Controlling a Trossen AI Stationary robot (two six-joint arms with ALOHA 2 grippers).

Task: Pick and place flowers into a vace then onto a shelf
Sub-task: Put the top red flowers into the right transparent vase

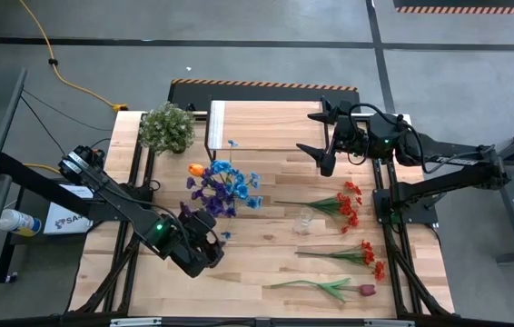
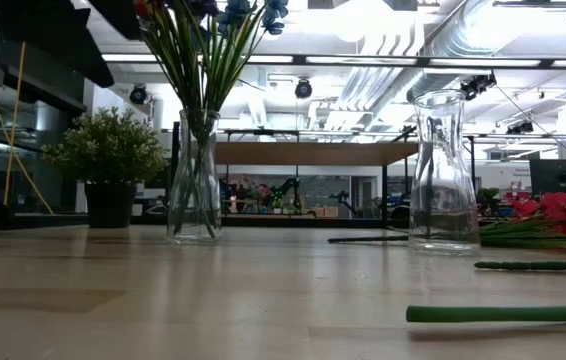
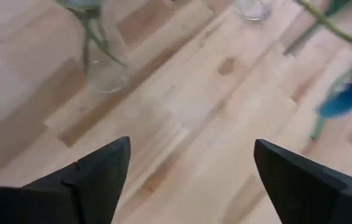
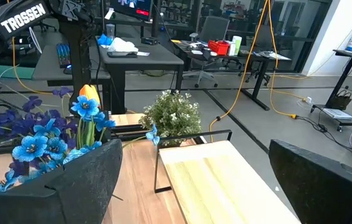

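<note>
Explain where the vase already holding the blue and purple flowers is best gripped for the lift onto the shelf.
Probably at the narrow glass neck of the filled vase, below the spreading flowers. Come in level from the side, since the blooms block a grasp from above. The open left gripper is nearest.

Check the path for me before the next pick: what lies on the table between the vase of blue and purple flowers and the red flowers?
In the high view, only an empty clear glass vase stands between the filled vase and the red flowers; the rest is bare wood.
</note>
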